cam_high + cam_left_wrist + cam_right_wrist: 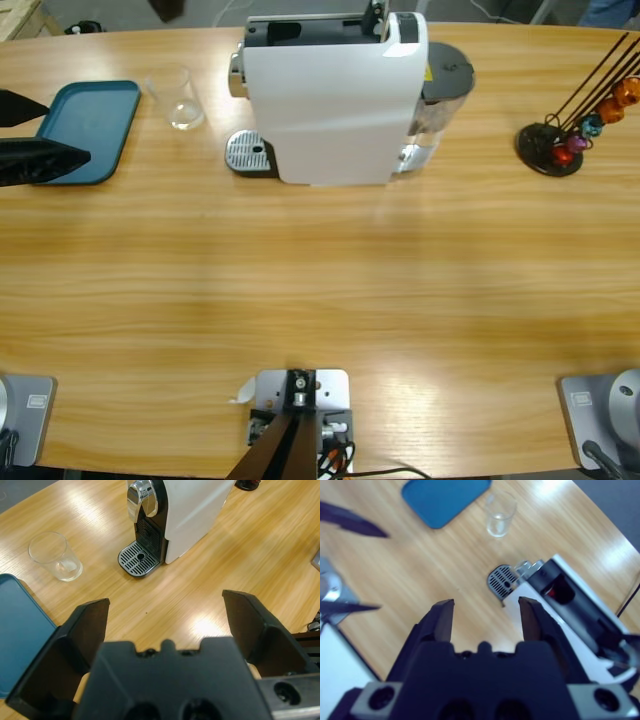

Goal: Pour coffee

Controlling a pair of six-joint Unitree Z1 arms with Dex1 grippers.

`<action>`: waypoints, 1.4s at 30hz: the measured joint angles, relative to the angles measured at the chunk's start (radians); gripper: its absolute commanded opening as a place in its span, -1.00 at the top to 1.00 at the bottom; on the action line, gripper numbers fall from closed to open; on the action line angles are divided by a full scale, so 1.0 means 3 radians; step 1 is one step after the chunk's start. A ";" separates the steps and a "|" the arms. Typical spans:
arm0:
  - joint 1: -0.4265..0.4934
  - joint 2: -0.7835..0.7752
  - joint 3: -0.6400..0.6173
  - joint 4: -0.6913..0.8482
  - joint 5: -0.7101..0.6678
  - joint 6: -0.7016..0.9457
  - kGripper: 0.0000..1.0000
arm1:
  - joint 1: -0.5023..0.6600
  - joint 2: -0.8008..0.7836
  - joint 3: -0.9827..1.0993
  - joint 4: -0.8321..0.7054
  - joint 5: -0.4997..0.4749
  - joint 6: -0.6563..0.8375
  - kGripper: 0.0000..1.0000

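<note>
The white coffee machine [330, 100] stands at the table's far middle, its spout over a round metal drip grate [248, 153] with nothing on it. An empty clear glass [183, 100] stands left of the machine. My left gripper [68, 130] comes in at the left edge over the blue tray, open and holding nothing. In the left wrist view the left gripper [165, 602] points at the grate [140, 560], with the glass [55, 557] off to one side. My right gripper [486, 604] is open and empty, raised and facing the machine [580, 610], grate [501, 580] and glass [499, 514]. It does not show in the high view.
An empty blue tray [95, 120] lies at the far left. A black stand with coloured capsules [560, 140] is at the far right. A grey water tank [445, 90] sits at the machine's right side.
</note>
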 measured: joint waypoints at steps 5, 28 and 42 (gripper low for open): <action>-0.0003 -0.0051 -0.0001 0.0139 0.0003 0.0000 -0.96 | 0.0011 -0.0373 0.0451 0.0157 -0.0057 0.0620 0.27; -0.0056 -0.0132 -0.0002 0.0238 -0.0013 0.0179 -0.97 | -0.0694 -0.1987 0.3716 -0.3064 -0.0861 0.1379 1.00; -0.0058 -0.0068 -0.0001 0.0233 -0.0064 0.0179 -0.97 | -0.0705 -0.1395 0.3487 -0.3457 -0.1088 0.2159 1.00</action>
